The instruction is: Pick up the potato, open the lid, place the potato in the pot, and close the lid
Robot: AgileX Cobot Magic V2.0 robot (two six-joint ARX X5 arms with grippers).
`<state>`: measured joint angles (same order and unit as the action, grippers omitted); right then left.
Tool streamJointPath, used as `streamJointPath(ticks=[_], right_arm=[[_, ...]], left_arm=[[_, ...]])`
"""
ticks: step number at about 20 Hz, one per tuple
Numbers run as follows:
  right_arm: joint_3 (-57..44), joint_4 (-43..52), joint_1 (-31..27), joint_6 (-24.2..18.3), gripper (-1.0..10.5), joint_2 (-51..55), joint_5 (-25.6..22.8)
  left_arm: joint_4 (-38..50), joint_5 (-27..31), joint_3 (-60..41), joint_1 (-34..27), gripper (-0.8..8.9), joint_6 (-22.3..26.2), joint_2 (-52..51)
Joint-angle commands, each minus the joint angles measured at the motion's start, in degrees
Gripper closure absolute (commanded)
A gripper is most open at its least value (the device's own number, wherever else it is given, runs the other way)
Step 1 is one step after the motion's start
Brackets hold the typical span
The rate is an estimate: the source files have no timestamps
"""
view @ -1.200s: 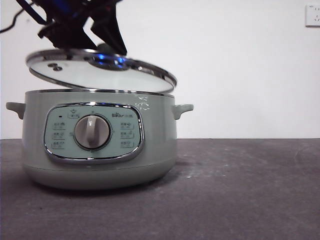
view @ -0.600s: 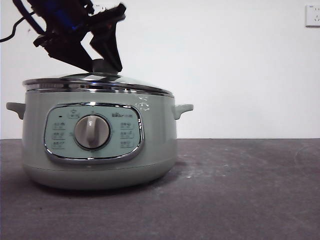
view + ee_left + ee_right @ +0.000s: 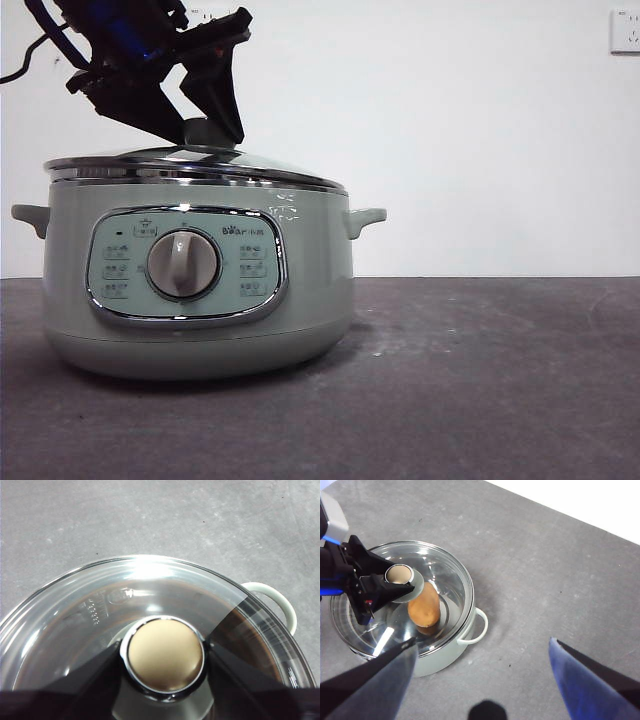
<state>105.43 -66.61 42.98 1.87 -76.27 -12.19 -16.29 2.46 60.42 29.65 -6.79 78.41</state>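
Note:
The pale green pot (image 3: 200, 330) stands at the left of the table. Its glass lid (image 3: 190, 160) sits level on the rim. My left gripper (image 3: 210, 135) comes down from the upper left and is just starting to open around the lid's knob (image 3: 165, 654), one jaw at each side. Through the glass, the orange-brown potato (image 3: 424, 607) lies on the pot's floor. My right gripper (image 3: 482, 641) hovers high above the table beside the pot, open and holding nothing. It does not show in the front view.
A side handle (image 3: 277, 602) sticks out from the pot toward the bare grey table (image 3: 480, 380). A white wall with a socket (image 3: 626, 30) closes off the back.
One second ago the lid hung tilted above the pot in my left gripper. It has come down and now sits flat on the rim. Nothing has moved in the last half second.

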Motion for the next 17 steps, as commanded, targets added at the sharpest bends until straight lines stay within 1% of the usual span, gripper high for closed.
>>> streamJointPath(ticks=[1,4,7,12,15,16,17], right_arm=[[0.0,-0.7,-0.1,1.1,5.1,-0.1,-0.2],[0.0,-2.2,-0.1,1.1,5.1,-0.1,-0.2],[0.0,-2.6,-0.2,1.0,5.1,-0.1,-0.2],[-0.7,-4.3,-0.2,1.1,5.1,1.1,-0.2],[-5.2,-1.0,-0.2,1.0,5.1,5.3,-0.2],[-7.7,0.9,-0.2,1.0,5.4,7.3,-0.2],[-10.1,2.6,-0.2,1.0,6.2,9.0,-0.2]], left_arm=[[0.7,0.1,0.0,-0.1,4.31,1.0,-0.2],[1.7,0.1,0.0,-0.1,4.27,1.0,-2.0],[1.1,0.0,0.0,0.2,4.27,0.8,-6.4],[-5.1,0.0,0.0,0.7,4.27,0.8,-18.2],[-10.3,0.1,0.0,0.7,4.36,0.8,-26.0],[-12.1,0.3,0.0,0.7,4.38,0.9,-28.6],[-13.6,0.5,0.0,0.7,4.45,1.0,-30.6]])
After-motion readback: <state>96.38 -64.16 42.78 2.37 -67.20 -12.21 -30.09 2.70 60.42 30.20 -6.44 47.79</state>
